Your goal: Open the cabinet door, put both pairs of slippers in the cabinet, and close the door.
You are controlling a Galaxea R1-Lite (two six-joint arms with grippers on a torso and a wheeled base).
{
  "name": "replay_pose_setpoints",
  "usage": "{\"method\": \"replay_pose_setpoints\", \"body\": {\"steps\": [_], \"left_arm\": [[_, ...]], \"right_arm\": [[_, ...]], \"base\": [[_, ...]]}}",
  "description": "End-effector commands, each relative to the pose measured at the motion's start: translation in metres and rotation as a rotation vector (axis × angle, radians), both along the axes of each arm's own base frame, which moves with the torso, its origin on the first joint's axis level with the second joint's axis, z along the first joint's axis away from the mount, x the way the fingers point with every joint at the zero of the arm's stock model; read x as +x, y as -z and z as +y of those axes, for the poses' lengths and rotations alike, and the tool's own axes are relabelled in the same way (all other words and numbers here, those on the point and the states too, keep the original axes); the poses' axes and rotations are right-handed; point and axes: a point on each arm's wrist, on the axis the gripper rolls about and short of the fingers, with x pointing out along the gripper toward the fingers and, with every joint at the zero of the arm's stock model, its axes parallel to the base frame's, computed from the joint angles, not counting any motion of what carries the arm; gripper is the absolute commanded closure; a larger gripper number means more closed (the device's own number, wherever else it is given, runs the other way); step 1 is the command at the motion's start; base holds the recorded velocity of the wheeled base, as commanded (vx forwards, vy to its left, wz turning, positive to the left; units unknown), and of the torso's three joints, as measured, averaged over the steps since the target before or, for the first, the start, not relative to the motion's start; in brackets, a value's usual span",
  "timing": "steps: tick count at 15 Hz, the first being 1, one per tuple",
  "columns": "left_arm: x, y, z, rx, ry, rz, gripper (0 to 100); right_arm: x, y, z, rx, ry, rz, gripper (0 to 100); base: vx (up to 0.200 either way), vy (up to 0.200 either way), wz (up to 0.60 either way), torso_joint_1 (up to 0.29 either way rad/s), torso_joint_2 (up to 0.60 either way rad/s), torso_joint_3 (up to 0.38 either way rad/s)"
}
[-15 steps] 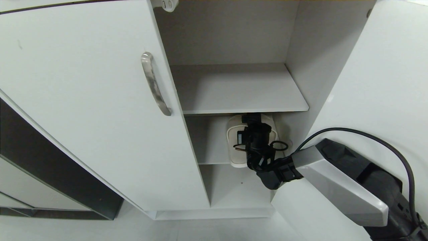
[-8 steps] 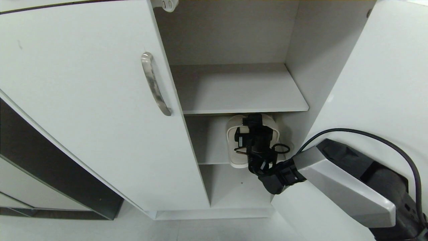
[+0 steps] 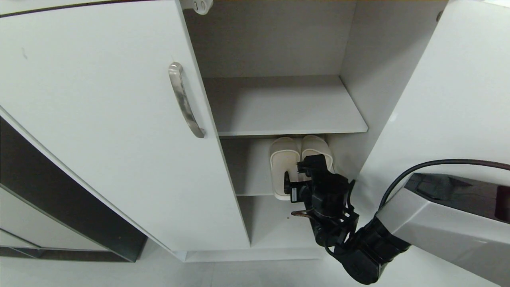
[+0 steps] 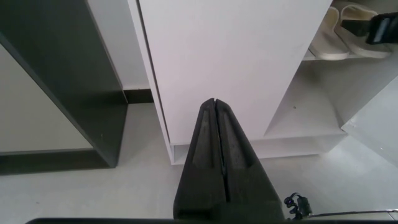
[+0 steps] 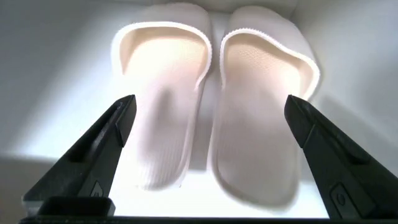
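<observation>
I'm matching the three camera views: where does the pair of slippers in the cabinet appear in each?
Head view: slippers mid-frame on the middle shelf.
Left wrist view: slippers far off, beyond a white door.
Right wrist view: slippers close up, framed by the open right gripper.
Shared landmark: the middle shelf under them.

The right arm (image 3: 438, 231) is silver-grey, with a black cable (image 3: 438, 161), wrist (image 3: 366, 247) and hand (image 3: 298, 170).
</observation>
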Motion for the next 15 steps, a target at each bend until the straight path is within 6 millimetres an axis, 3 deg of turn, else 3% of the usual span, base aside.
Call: {"method": "replay_pose_setpoints", "body": {"steps": [1,6,15], "left_arm": [[0.0001,-0.0001,0.0,0.0,0.0,0.001,100],[0.0,0.0,0.0,-0.005,0.0,0.0,100],[0.0,0.0,0.0,-0.005,-0.002,0.0,100]], "right_arm": [[-0.0111,-0.0013,-0.0047,-0.009,-0.012,0.01,0],[-0.0161,0.0012,-0.0044,-0.004,-0.023,0.01,0],[-0.0179,0.0039,-0.0062,-0.01,-0.025,0.015,0]], "base": [[0.0,0.0,0.0,0.0,0.0,0.0],[0.0,0.0,0.0,0.0,0.0,0.0],[-0.178,0.0,0.0,0.003,0.0,0.001]]}}
